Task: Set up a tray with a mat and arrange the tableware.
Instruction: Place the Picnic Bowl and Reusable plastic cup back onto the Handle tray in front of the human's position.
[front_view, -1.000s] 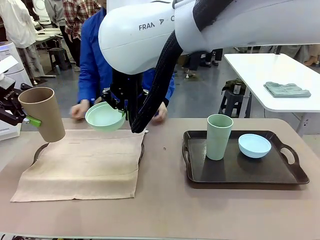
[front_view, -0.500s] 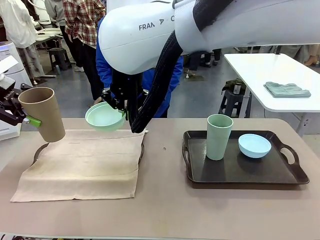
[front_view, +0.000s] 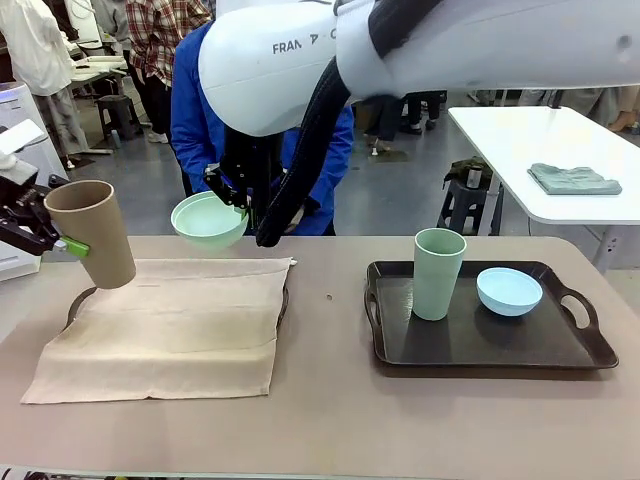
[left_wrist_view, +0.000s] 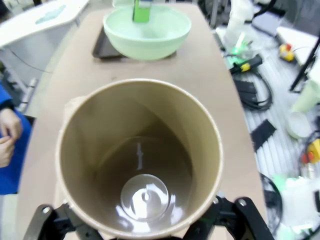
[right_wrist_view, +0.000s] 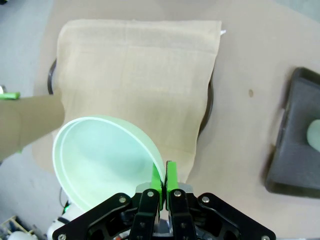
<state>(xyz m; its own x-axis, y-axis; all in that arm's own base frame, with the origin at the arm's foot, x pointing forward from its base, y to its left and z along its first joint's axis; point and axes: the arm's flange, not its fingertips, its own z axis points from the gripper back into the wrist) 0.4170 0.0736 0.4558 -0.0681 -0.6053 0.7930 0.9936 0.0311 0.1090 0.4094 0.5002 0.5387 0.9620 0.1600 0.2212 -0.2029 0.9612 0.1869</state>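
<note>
My left gripper (front_view: 58, 243) is shut on a tan cup (front_view: 90, 232), tilted above the mat's far left corner. From the left wrist I look straight down into the tan cup (left_wrist_view: 140, 160). My right gripper (right_wrist_view: 164, 176) is shut on the rim of a mint green bowl (right_wrist_view: 97, 162), held in the air over the far edge of the beige mat (front_view: 165, 320). The mat drapes over a dark tray (front_view: 284, 300). A sage green cup (front_view: 438, 272) and a pale blue bowl (front_view: 509, 290) stand on a dark rectangular tray (front_view: 490, 345) at the right.
A person in a blue top (front_view: 195, 120) stands at the far edge behind the mint bowl (front_view: 208, 220). A white side table (front_view: 500, 140) with a grey cloth (front_view: 573, 178) stands at the back right. Bare tabletop (front_view: 330, 400) lies between the trays and along the front.
The mint bowl has moved slightly in my right gripper. The tan cup has shifted a little. The person has drawn both hands back from the table's far edge.
</note>
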